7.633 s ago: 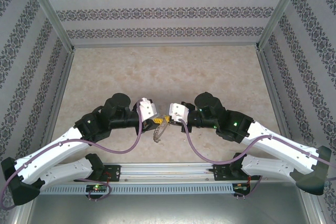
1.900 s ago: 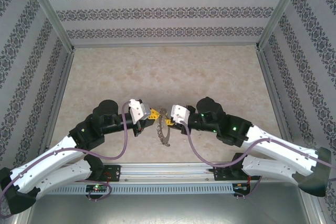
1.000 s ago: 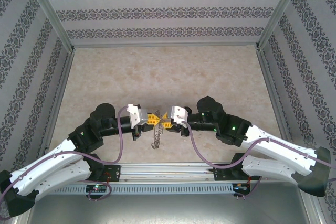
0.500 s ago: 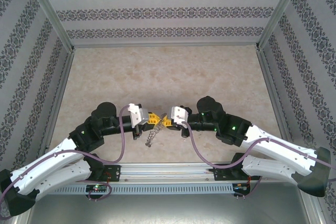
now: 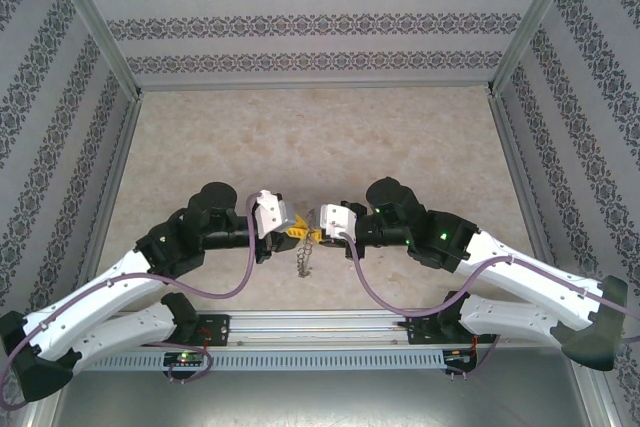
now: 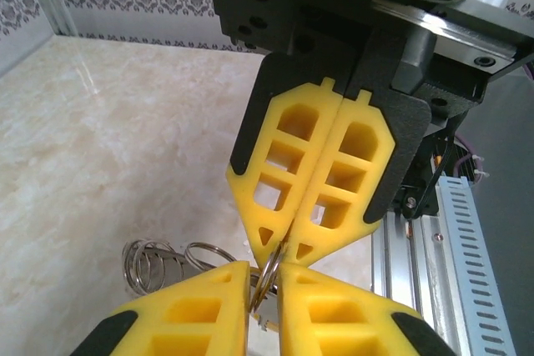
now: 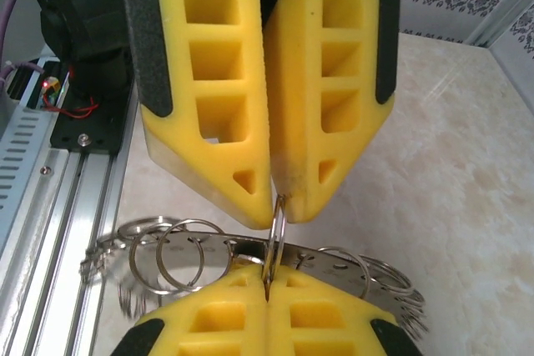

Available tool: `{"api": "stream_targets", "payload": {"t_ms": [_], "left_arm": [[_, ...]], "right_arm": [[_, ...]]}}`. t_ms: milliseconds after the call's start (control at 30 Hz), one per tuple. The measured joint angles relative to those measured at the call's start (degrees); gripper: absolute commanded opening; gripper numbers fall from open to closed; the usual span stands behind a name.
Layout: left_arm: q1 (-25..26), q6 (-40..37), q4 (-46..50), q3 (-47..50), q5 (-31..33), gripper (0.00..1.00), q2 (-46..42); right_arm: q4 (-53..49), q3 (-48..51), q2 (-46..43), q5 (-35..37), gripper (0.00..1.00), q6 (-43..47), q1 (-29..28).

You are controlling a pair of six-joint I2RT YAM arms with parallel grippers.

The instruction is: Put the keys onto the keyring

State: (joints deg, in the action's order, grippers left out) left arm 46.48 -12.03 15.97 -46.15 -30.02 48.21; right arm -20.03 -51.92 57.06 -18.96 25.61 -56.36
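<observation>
Over the marbled beige table (patterned walls around), right tool clenches the keyring, left tool slightly open around it.

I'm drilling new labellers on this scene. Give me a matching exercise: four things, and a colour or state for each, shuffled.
Things:
1 right end effector
2 keyring
3 table
4 wall

Colour or state:
A beige marble
B floral stripes
C shut on a wire loop
D grey metal

Pairs: 1-C; 2-D; 3-A; 4-B
</observation>
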Motion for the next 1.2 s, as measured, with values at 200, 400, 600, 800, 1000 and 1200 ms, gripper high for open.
{"api": "stream_targets", "payload": {"t_ms": [200, 400, 600, 800, 1000, 1200], "left_arm": [[0.0, -0.61, 0.9, -0.7, -0.04, 0.18, 1.62], [0.0, -1.88, 1.64, -1.03, -0.63, 0.0, 2.21], [0.0, -1.62, 0.42, 0.57, -0.98, 0.0, -0.22], [0.0, -0.42, -4.37, 3.48, -1.14, 0.0, -3.23], [0.0, 0.39, -7.32, 4.74, -1.27, 0.0, -3.28], [-0.07, 0.61, -10.1, 6.45, -1.27, 0.0, -4.15]], "right_arm": [[-1.03, 0.0, 0.02, 0.0, 0.0, 0.33, 0.0], [-1.81, -0.11, 0.0, -0.02, 0.0, 0.33, 0.02], [-0.87, -0.11, -0.02, 0.0, 0.1, 0.09, 0.0], [0.74, 0.15, -1.14, 0.17, 0.1, -0.96, 0.0], [1.2, 0.9, -1.97, 1.16, 0.08, -1.66, 0.0], [1.33, 0.9, -1.88, 2.45, 0.02, -2.14, 0.0]]}}
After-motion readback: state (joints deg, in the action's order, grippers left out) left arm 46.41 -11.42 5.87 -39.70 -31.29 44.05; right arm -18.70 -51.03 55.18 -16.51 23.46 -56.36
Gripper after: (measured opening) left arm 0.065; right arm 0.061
